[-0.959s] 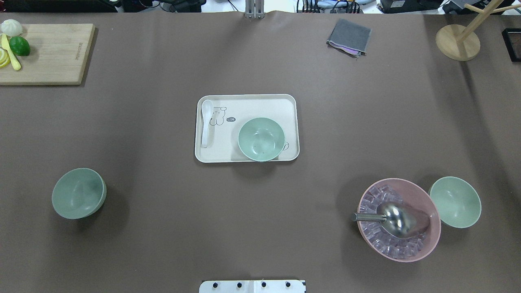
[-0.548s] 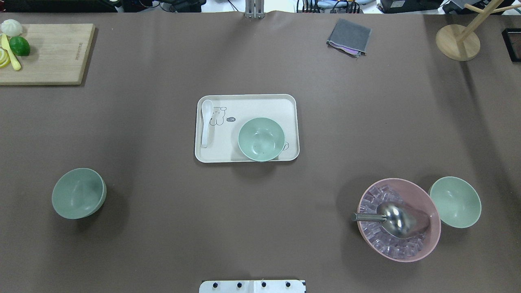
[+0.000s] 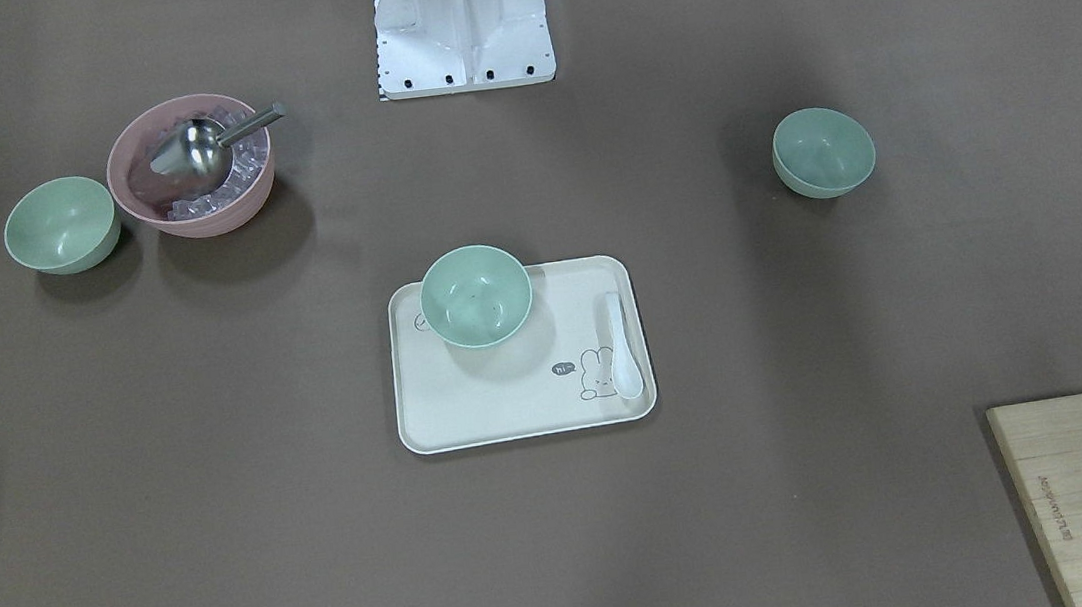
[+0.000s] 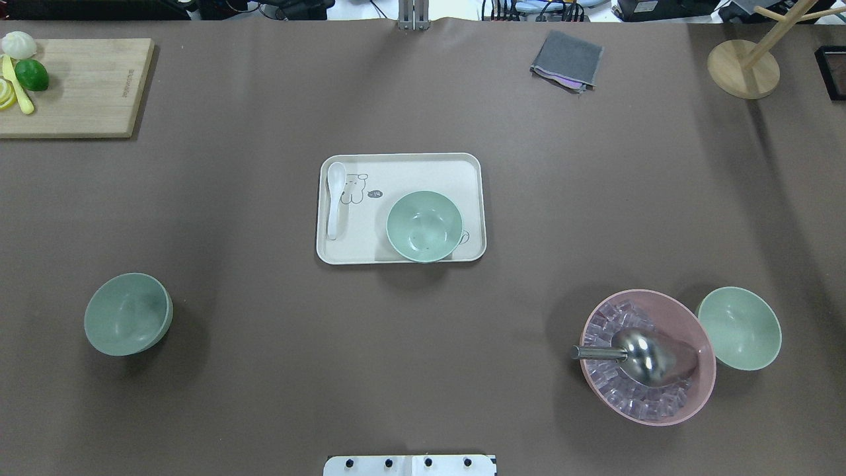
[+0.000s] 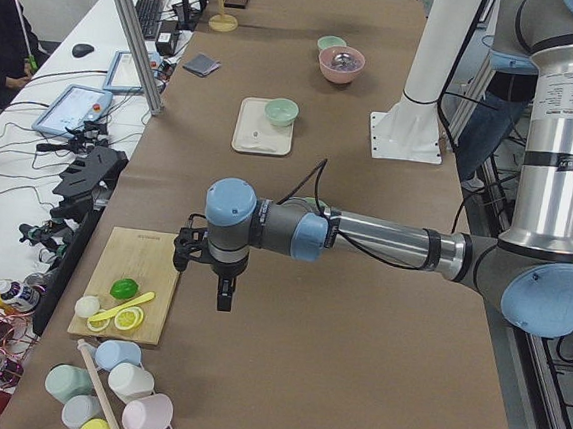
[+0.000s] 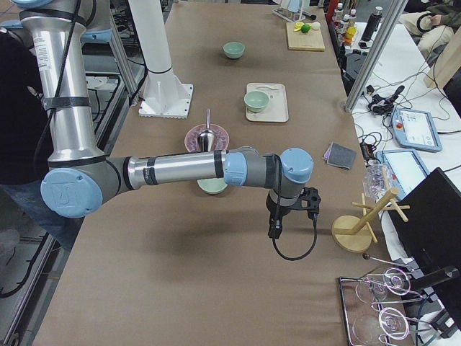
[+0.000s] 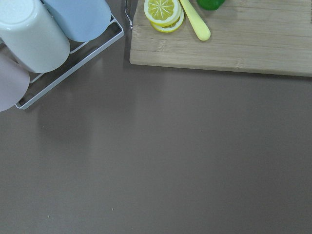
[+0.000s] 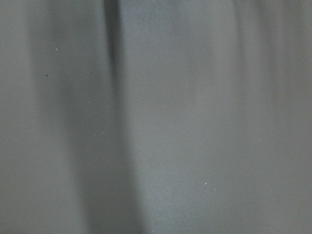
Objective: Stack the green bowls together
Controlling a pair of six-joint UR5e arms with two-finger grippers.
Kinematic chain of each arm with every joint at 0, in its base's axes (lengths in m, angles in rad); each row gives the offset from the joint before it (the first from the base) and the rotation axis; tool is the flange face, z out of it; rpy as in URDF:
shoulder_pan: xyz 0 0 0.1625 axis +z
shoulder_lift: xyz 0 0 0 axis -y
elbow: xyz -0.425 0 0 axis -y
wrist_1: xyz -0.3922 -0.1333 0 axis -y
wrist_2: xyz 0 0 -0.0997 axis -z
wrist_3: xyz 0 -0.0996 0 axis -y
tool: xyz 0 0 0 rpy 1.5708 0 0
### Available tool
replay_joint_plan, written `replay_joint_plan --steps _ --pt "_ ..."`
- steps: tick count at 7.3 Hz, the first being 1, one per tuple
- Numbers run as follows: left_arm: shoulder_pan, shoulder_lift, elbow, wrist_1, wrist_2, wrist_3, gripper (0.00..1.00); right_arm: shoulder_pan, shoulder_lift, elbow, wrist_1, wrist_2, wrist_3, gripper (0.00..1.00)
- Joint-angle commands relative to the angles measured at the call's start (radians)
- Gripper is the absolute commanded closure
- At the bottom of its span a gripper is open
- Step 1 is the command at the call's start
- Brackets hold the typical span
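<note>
Three green bowls stand apart on the brown table. One green bowl (image 4: 423,226) sits on the cream tray (image 4: 403,165) in the middle, and also shows in the front view (image 3: 476,295). A second bowl (image 4: 127,314) stands at the near left. A third bowl (image 4: 740,327) stands at the near right, touching the pink bowl. Neither gripper shows in the overhead or front view. My left gripper (image 5: 224,299) hangs over the table near the cutting board. My right gripper (image 6: 274,229) hangs over the table's right end. I cannot tell whether either is open or shut.
A pink bowl (image 4: 648,357) holds ice cubes and a metal scoop. A white spoon (image 4: 335,198) lies on the tray. A cutting board (image 4: 79,86) with fruit is far left, a grey cloth (image 4: 567,59) and a wooden stand (image 4: 743,68) far right. Cups in a rack (image 7: 39,34) lie near the left gripper.
</note>
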Motion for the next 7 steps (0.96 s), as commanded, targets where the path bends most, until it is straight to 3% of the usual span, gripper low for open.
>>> replay_joint_plan --steps 1,3,5,7 --pt "0.050 -0.017 -0.016 0.002 0.002 -0.003 0.02 0.000 0.000 0.001 0.000 0.002 0.001 0.00" --pt "0.101 -0.043 -0.033 -0.021 0.002 -0.001 0.02 0.000 0.005 0.001 0.000 0.002 0.001 0.00" --pt "0.191 -0.045 -0.031 -0.247 0.000 -0.003 0.02 0.000 0.006 0.001 -0.002 0.002 0.004 0.00" --pt "0.268 -0.066 -0.028 -0.307 -0.055 -0.189 0.02 -0.002 0.014 0.001 -0.001 0.003 0.029 0.00"
